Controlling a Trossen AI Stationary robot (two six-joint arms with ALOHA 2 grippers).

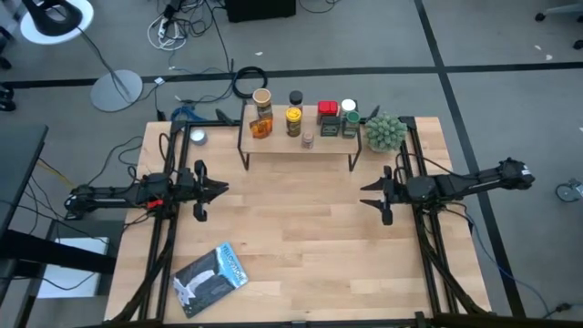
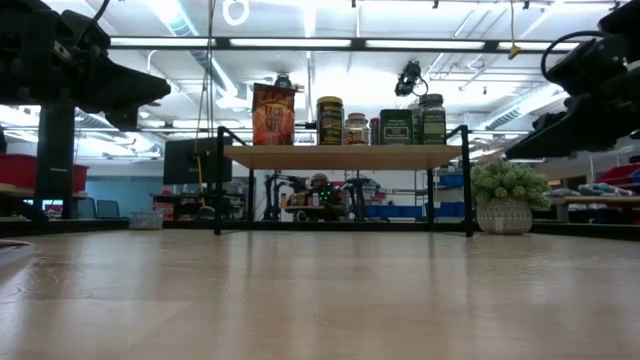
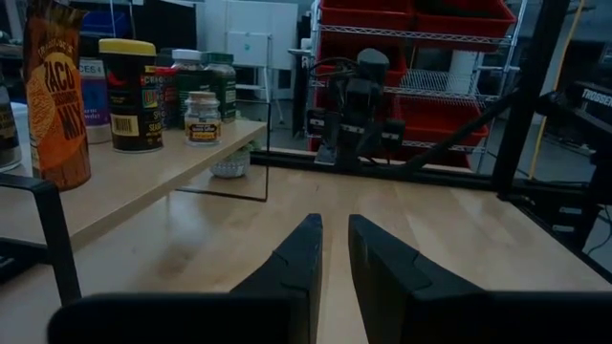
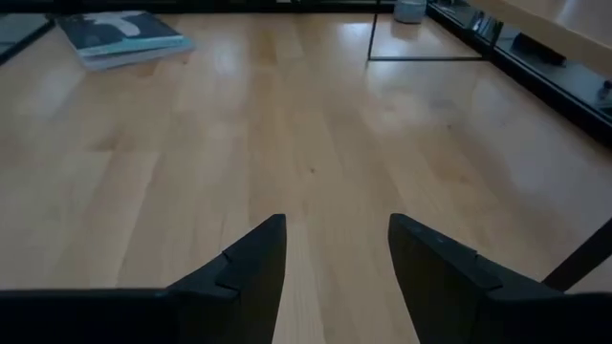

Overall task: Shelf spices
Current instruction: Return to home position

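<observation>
The shelf [image 1: 282, 146] stands at the table's far edge on thin black legs. Several spices stand on its board: an orange taco-mix pouch, a tan-lidded jar [image 1: 262, 116], a yellow-lidded jar [image 1: 293, 121], a small jar [image 1: 308, 140], a red tin [image 1: 328, 113] and a green tin [image 1: 351, 124]. My left gripper [image 1: 224, 189] hovers at the table's left, pointing level toward the right. Only a narrow gap shows between its fingers [image 3: 335, 222], and nothing is in it. My right gripper [image 1: 365, 194] hovers at the right, tipped slightly down. It is open [image 4: 337, 225] with nothing between its fingers.
A small green potted plant [image 1: 385, 132] stands just right of the shelf. A blue-white flat packet [image 1: 211, 278] lies near the front left. A small silver round thing [image 1: 198, 137] sits left of the shelf. Bare tabletop [image 1: 291, 228] lies between the grippers.
</observation>
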